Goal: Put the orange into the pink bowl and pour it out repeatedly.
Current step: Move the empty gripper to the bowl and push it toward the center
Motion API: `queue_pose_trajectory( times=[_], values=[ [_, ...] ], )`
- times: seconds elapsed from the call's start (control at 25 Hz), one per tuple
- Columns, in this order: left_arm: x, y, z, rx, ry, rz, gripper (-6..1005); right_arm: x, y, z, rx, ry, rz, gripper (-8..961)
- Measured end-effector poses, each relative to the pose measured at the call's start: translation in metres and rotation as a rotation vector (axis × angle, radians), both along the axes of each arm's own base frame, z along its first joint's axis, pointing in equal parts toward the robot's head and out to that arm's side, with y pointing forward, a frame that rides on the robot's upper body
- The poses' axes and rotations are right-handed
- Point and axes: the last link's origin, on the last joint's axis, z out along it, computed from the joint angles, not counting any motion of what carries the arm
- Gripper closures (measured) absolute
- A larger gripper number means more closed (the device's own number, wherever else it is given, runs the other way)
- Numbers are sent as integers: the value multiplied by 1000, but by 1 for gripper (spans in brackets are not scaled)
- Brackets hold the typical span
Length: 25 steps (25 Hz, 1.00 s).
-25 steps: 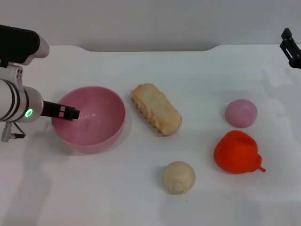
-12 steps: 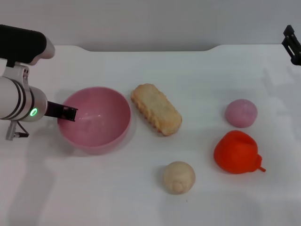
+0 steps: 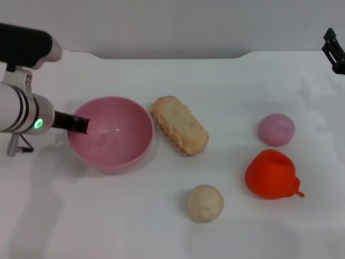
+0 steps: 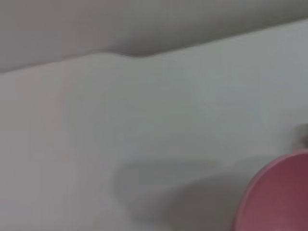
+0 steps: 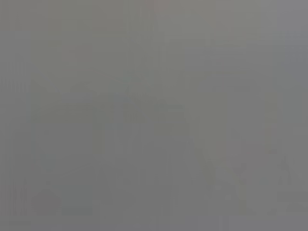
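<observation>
Bowl gripped at its rim by our left claw, orange not yet loaded.
Head view: our left gripper [image 3: 81, 125] is pinching the near-left rim of the glossy, deep pink plastic bowl [image 3: 116, 135], which sits upright and empty on the white table [image 3: 161, 226]; the lumpy red-orange soft toy orange [image 3: 271, 174] lies well apart on our right side, just below a pale pink ball [image 3: 276, 129], with a beige ball [image 3: 205, 203] and an oblong bread piece [image 3: 179, 125] between; risk we judge: the thin rim pinch could slip or tip the bowl. Our right gripper [image 3: 334, 51] is parked at the far right edge; we cannot tell its fingers. Left wrist view: only the bowl's pink edge and bare table. Right wrist view: blank grey, nothing readable.
</observation>
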Motion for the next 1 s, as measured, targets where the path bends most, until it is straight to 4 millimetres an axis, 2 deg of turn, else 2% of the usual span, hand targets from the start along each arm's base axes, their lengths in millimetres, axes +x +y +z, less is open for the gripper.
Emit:
queue_pose_trajectory(
  times=[0.24,0.48,0.52,0.6,0.68,0.76,1.0],
  values=[
    [22,8,20,61,-18,-69,936,-8,9,-3,-37,4,-29,224],
    [35,19,32,94,-21,-101,961,-26,25,3,-104,11,-107,224],
    [41,23,40,110,-4,-115,961,-37,32,5,-162,2,-164,224],
    [41,23,40,110,-4,-115,961,-42,35,6,-184,-3,-184,224],
    [44,26,45,120,16,-123,961,-57,39,8,-259,-45,-249,224],
    [47,29,47,127,31,-133,961,-81,39,14,-310,-92,-269,224],
    [47,34,47,118,57,-143,961,-144,32,51,-448,-281,-340,224]
  ],
)
